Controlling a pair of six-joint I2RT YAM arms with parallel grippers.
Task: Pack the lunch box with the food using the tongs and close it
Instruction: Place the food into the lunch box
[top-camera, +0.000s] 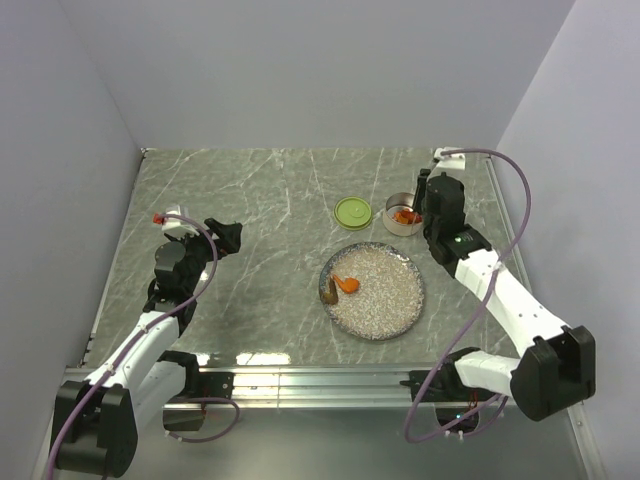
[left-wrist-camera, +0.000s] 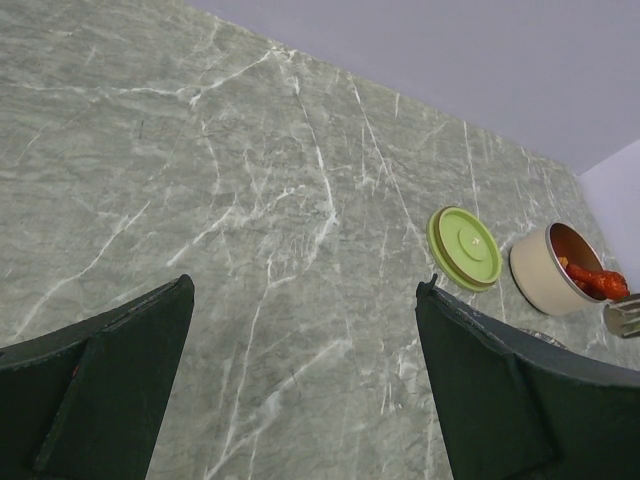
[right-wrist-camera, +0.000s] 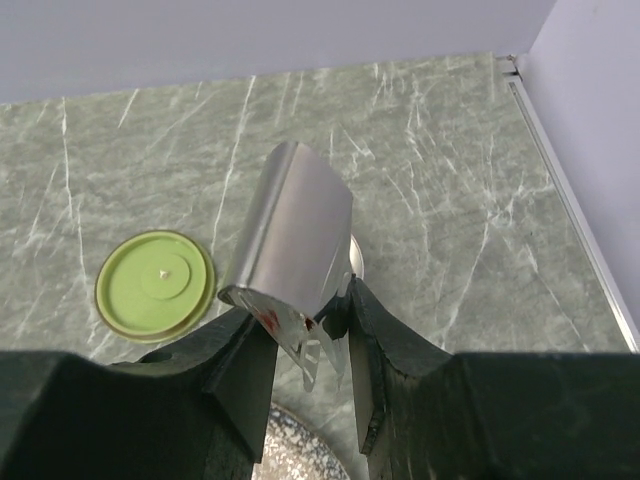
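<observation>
Marble table (top-camera: 250, 200) stretches wide leftward; lunch box (top-camera: 393, 224) and lid (top-camera: 352, 212) nearer right edge.

Shiny metal tongs (right-wrist-camera: 295, 235), matt plastic lid (top-camera: 352, 212), speckled plate (top-camera: 392, 305), marble table (top-camera: 250, 200).

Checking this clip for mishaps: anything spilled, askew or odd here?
Nothing stands out. The table has no spills: two pieces sit on the plate, others in the tin. The lid lies flat beside it; the tongs show red smears.
</observation>
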